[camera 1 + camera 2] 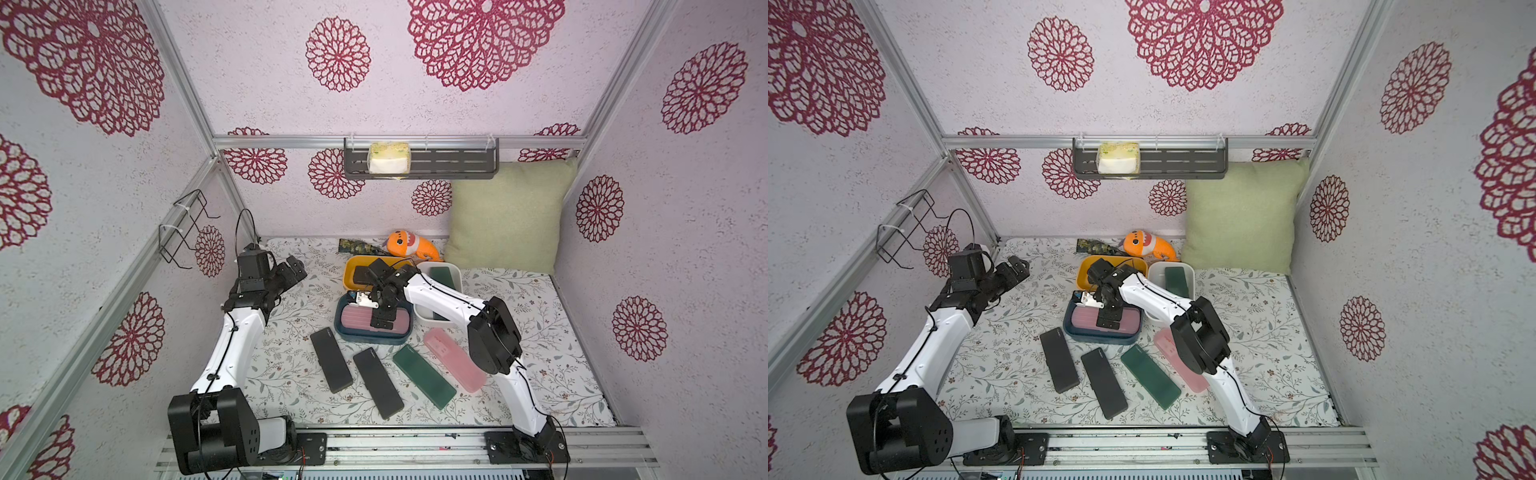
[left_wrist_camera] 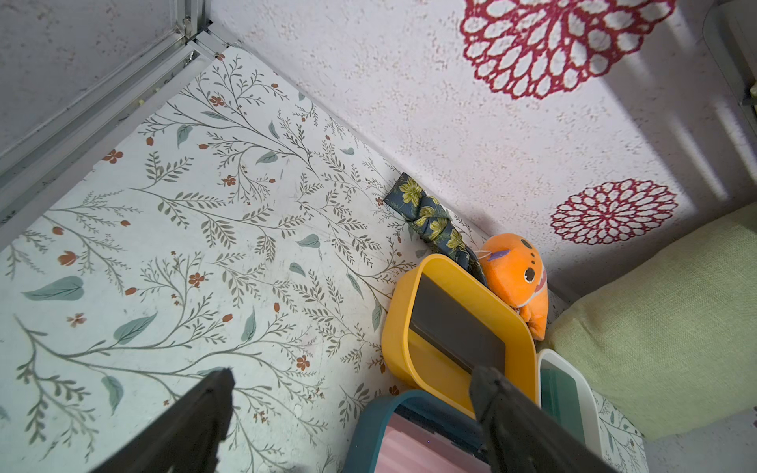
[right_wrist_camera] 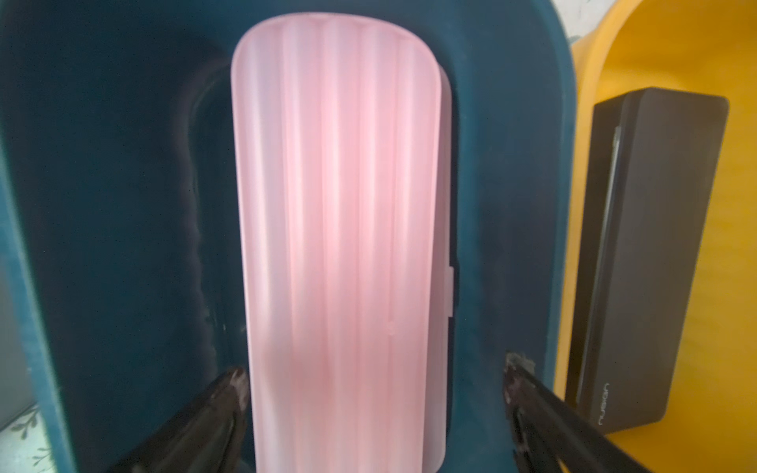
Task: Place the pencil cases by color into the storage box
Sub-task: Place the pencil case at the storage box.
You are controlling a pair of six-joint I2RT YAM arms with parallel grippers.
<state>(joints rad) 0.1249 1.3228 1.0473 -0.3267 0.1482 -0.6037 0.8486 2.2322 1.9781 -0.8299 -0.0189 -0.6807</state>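
Pencil cases are partly sorted: a ribbed pink case [image 3: 340,229] lies flat on the floor of the blue tub [image 3: 102,204], right under the right claw [image 3: 375,381], whose jaws stand wide apart on either side of its middle. One fingertip [image 3: 235,385] is just beside the case's long edge, the opposite one stands clear, and the claw has hold of nothing. Just behind the blue tub sits the yellow tub [image 1: 348,272] with a black case [image 3: 647,254] inside, and beside that the white tub [image 1: 459,278] holds a green case [image 1: 442,276]; the right arm [image 1: 440,297] stretches across the white tub's middle and partly covers it. Nearer the robot's base, four more lie loose on the floral surface [image 1: 286,374] in a slanting row: the leftmost black case [image 1: 331,360], a second black case [image 1: 378,383], a loose green case [image 1: 424,376] and a loose pink case [image 1: 453,359], the last just beside the right arm's elbow. The left claw [image 1: 296,268] hangs off to the left, well apart from the tubs, jaws spread wide and empty. Against the back wall are an orange plush toy [image 1: 405,245], a folded floral cloth [image 1: 359,246] and a green cushion [image 1: 507,216].
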